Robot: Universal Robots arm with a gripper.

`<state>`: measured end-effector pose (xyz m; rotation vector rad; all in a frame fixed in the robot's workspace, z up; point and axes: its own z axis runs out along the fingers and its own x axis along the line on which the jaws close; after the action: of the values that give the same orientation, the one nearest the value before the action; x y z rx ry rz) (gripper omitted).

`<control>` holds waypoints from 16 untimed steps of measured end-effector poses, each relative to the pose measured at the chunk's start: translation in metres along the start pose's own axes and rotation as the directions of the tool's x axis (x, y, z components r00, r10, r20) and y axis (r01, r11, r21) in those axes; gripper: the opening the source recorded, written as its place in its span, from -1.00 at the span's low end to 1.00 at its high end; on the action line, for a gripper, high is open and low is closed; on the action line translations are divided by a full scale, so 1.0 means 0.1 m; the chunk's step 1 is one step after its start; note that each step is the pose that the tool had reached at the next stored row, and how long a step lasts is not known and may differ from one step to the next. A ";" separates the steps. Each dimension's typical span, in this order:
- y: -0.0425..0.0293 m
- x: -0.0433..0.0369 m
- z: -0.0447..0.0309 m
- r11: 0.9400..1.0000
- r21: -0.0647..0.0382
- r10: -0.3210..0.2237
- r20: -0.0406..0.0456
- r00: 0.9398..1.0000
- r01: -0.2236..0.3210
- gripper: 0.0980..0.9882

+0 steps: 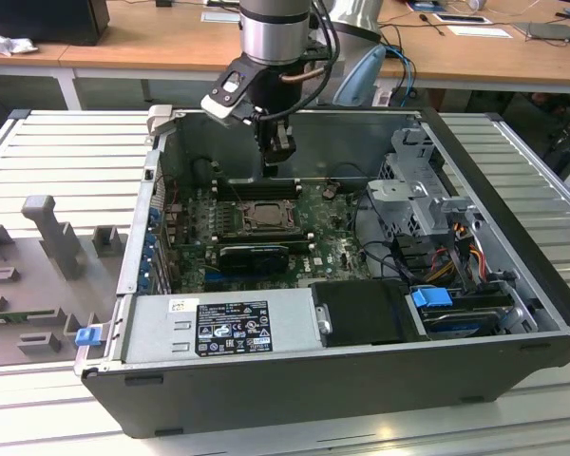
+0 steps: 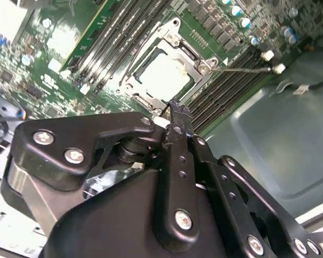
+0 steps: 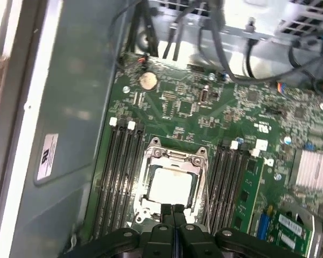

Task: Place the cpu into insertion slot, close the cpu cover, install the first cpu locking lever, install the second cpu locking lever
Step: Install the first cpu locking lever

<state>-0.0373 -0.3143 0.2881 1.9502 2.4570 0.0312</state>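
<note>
The cpu (image 3: pixel 169 185), a pale square chip, lies flat in the socket on the green motherboard; it also shows in the second wrist view (image 2: pixel 164 75) and, small, in the exterior view (image 1: pixel 266 218). The cpu cover (image 3: pixel 175 157), a silvery frame, lies down around it (image 2: pixel 178 42). My gripper (image 1: pixel 280 160) hangs above the socket's far edge inside the open computer case. Its black fingers are pressed together with nothing between them in both wrist views (image 3: pixel 172 208) (image 2: pixel 175 107). Whether the locking levers are latched I cannot tell.
Rows of memory slots (image 3: pixel 118 172) flank the socket on both sides. A grey power supply (image 1: pixel 228 328) and black box (image 1: pixel 366 313) line the case's near side. A metal drive cage (image 1: pixel 418 190) with cables stands at the exterior view's right. Grey fixtures (image 1: pixel 47 228) sit outside at the left.
</note>
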 end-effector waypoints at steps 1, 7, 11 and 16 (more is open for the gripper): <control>0.000 0.000 0.002 1.000 0.000 -0.019 0.000 1.000 0.019 -0.98; 0.000 0.000 0.026 0.988 0.001 -0.153 -0.003 0.988 0.153 -0.98; -0.001 0.000 0.073 0.970 0.001 -0.241 -0.005 0.970 0.241 -0.98; -0.001 -0.001 0.088 0.944 0.002 -0.329 -0.007 0.944 0.329 -0.98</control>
<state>-0.0373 -0.3143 0.2793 1.5145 2.7509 0.0321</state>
